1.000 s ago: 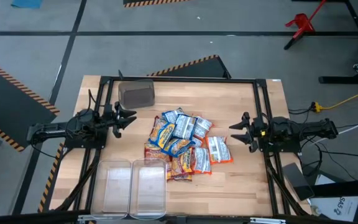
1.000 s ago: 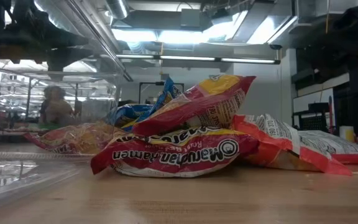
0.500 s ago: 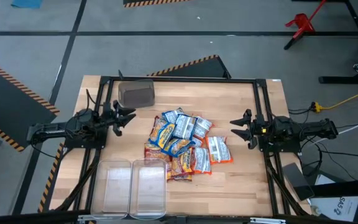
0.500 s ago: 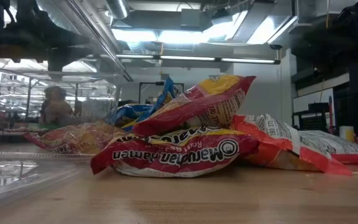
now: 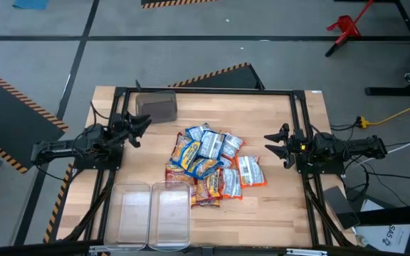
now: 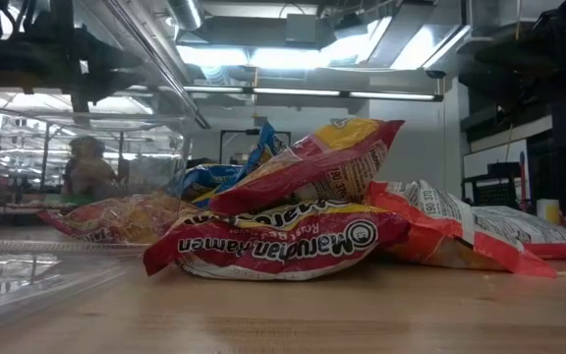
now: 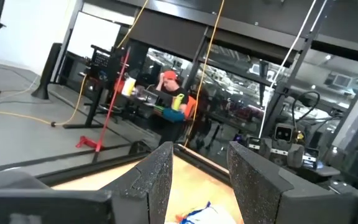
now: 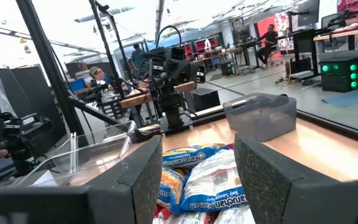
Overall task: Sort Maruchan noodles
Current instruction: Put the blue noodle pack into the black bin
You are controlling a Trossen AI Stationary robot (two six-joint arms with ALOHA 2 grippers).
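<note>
The Maruchan noodles [image 5: 212, 165] lie in a loose heap at the table's middle, blue-and-yellow packets on top, red and orange ones toward the near side. The low view shows a red packet [image 6: 278, 241] flat on the wood with others leaning on it. My left gripper [image 5: 141, 129] hovers open to the left of the heap, apart from it. In the left wrist view, only a blue packet corner [image 7: 197, 214] shows between its fingers. My right gripper [image 5: 276, 147] hovers open to the right of the heap, facing the packets [image 8: 197, 180].
Two clear bins [image 5: 153, 213] stand side by side at the near left. A third, darker-looking clear bin [image 5: 156, 107] sits at the far left, also in the right wrist view [image 8: 260, 115]. A black frame [image 5: 205, 91] rims the table. People show in the room beyond.
My left gripper has swung toward the table's far edge and tipped upward, staying open. The packets have not moved.
</note>
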